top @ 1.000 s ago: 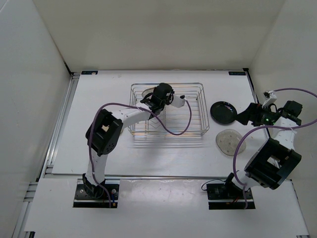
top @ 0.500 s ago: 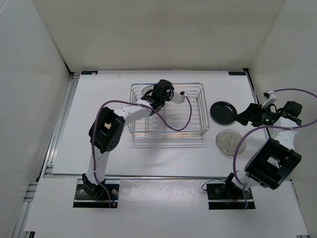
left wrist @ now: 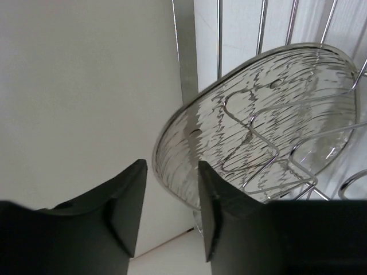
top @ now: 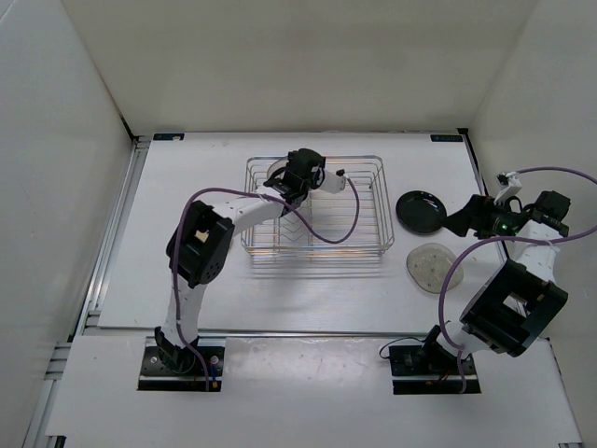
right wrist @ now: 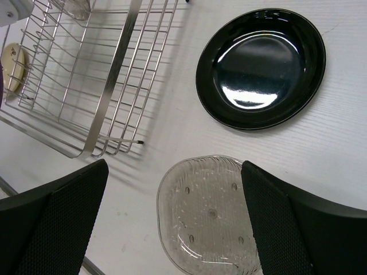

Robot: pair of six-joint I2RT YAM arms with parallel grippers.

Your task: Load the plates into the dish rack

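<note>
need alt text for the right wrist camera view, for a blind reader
A glossy black plate and a clear speckled plate lie flat on the white table, the clear one framed by the dark fingers of the open right gripper. The corner of a wire dish rack fills the upper left.

We log a white table | we see pale walls closing it in at back, left and right | a silver rail along its left edge | dark tabs at both far corners
</note>
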